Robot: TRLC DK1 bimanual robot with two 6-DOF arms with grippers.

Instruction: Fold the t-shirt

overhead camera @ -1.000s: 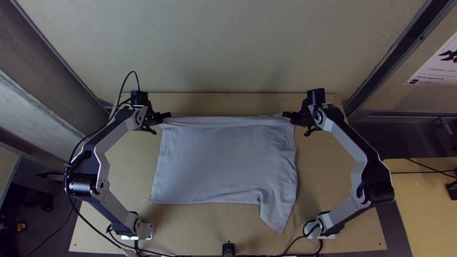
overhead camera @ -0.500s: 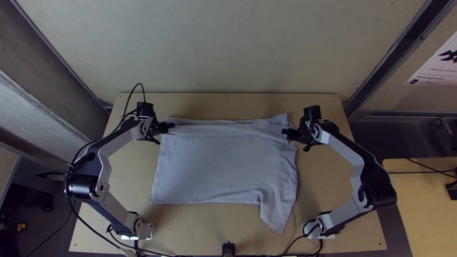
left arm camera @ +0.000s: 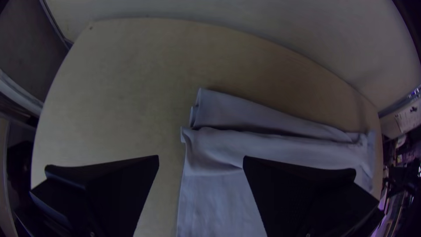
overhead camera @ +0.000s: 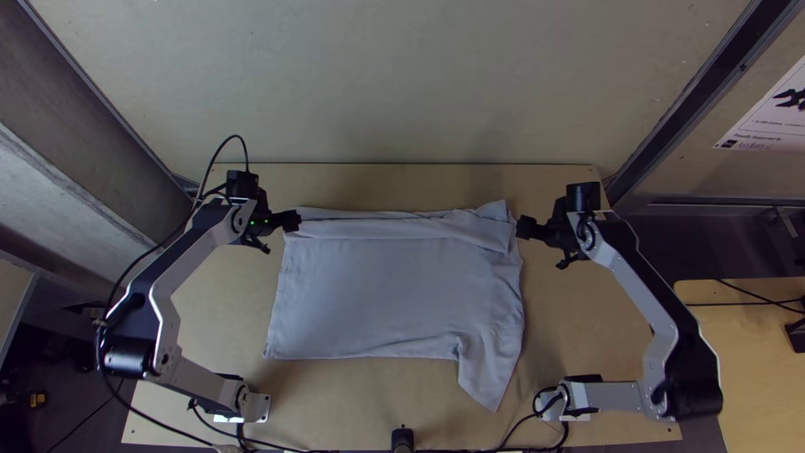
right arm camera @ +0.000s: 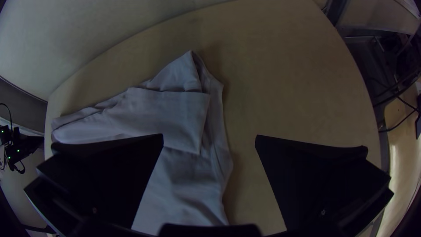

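Pale wall panels [overhead camera: 402, 75] rise behind the far edge of a light wooden counter [overhead camera: 226, 302], where a grey-white t-shirt [overhead camera: 386, 294] lies spread across the middle, between two robot arms.

Folding appears to be in its early stages. A narrow band [overhead camera: 377, 228] of fabric lies turned over along the side nearest the counter's far edge, its end on the right set at a slant over rumpled cloth. The broad body is flat but for light creases. A pointed flap [overhead camera: 490, 382] juts from the shirt's right side toward the counter's near edge, outside any neat outline. Tucking that in and making the larger folds look to be the work left.

The left tool [left arm camera: 201, 156] is released, its parted fingers at the band's left end; the right tool [right arm camera: 209, 135], likewise spread wide and grasping nothing, is by the right end.

Black cables [overhead camera: 503, 440] and a small dark post [overhead camera: 402, 439] line the counter's near edge, where a long pull toward the bases could meet them. Off to the right are a second wooden surface [overhead camera: 746, 361] and a printed poster [overhead camera: 767, 126].
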